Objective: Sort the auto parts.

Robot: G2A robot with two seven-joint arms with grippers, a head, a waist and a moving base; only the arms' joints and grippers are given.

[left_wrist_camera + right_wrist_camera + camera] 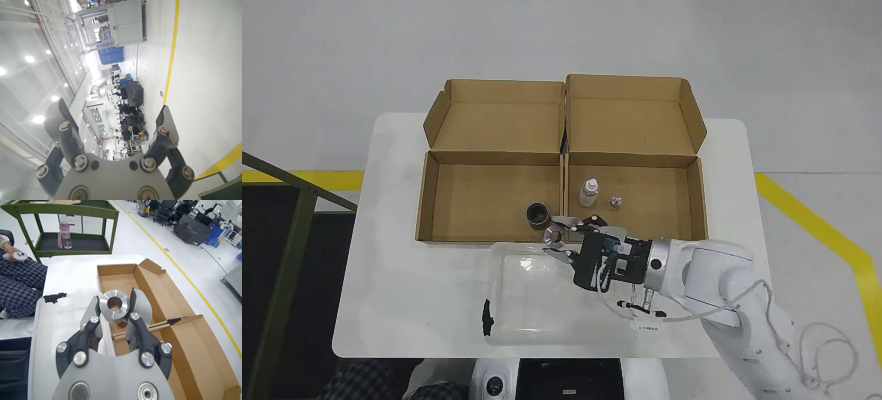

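Note:
My right gripper [115, 300] is shut on a silver metal bushing [114, 306] with a round bore. In the top view this gripper [557, 238] holds the bushing [553, 236] over the front wall of the left cardboard box [442, 200], beside the divider to the right box [697, 205]. A dark ring part [536, 212] lies in the left box. A white bottle [589, 191] and a small purple piece [616, 200] lie in the right box. My left gripper [112, 106] is open with nothing between its fingers and faces the room.
A clear plastic bin [532, 300] sits in front of the boxes, with a flat black part [485, 318] at its left side. Both box lids [502, 115] stand open at the back. A green cart [75, 228] and a seated person [17, 279] are beyond the table.

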